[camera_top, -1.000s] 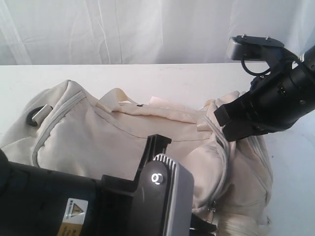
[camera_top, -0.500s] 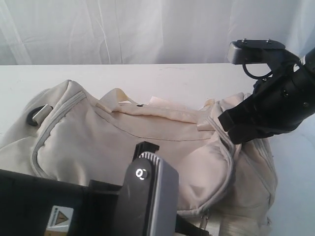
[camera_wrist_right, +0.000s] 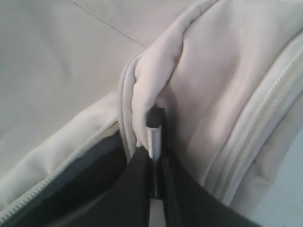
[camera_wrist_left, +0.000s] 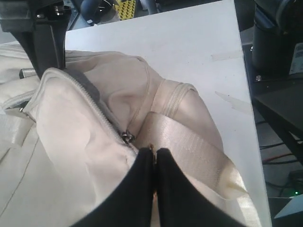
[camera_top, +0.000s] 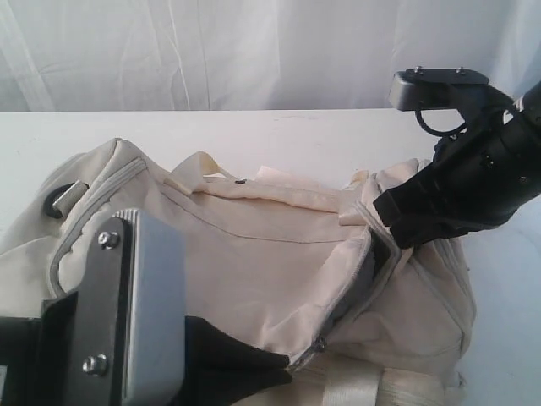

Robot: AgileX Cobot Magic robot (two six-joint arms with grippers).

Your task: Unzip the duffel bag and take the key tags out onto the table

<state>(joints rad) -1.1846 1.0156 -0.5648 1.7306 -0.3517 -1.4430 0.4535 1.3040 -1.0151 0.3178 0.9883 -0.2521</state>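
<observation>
Cream-white fabric fills most of the scene: a large, soft duffel bag [camera_top: 237,254] with grey zip piping lies slumped across a wide, plain white table [camera_top: 254,131], with a pale curtain [camera_top: 211,51] hanging behind. A black strap ring [camera_top: 63,199] shows at the bag's left end in the exterior view. Toward the bag's right end the zip is parted, and a strip of dark grey lining [camera_top: 353,292] shows in the gap. The left gripper [camera_wrist_left: 154,152], black and two-fingered, is at the bag's near edge, low in the exterior view. Its jaws are pressed together, and a thin metal zip pull [camera_wrist_left: 151,147] is pinched between the tips. The small metal zip slider [camera_wrist_left: 127,137] sits just beside them on the zip line. A broad, glossy cream webbing handle [camera_wrist_left: 189,151] runs under and past these fingers. The right gripper [camera_wrist_right: 154,153], also black, comes in from the right and meets the bag at the far end of the open zip. Its jaws are clamped on a fold of the bag's fabric, with a narrow, pale ribbed strip [camera_wrist_right: 154,135] with a dark tip standing between them. Whether that strip belongs to the bag or to the gripper cannot be told.
</observation>
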